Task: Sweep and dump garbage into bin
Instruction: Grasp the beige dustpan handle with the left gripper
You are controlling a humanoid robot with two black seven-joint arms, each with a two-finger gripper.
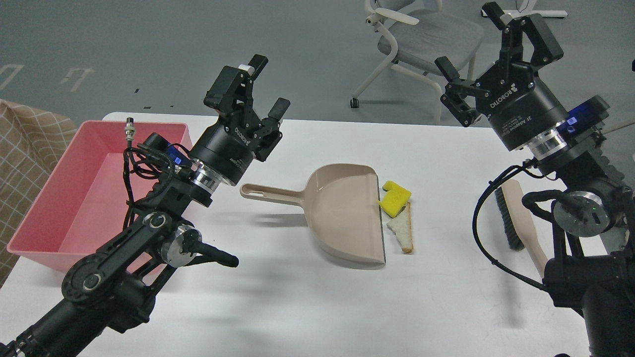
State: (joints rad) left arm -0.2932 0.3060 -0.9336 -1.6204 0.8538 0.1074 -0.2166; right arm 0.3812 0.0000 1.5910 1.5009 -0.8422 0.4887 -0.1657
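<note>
The garbage lies mid-table: a yellow notched sponge block (395, 199) and a triangular half-slice of bread (403, 229), both touching the open lip of a beige dustpan (343, 210). The dustpan's handle (270, 194) points left. The pink bin (34, 203) stands at the table's left edge. My left gripper (268, 84) hovers open above the table, just left of and above the dustpan handle, holding nothing. My right gripper (471, 42) is raised at the upper right, open and empty.
A brush (518, 223) with dark bristles and a beige handle lies at the right, partly behind my right arm. A grey office chair (421, 39) stands beyond the table's far edge. Checked cloth (25, 144) shows at far left.
</note>
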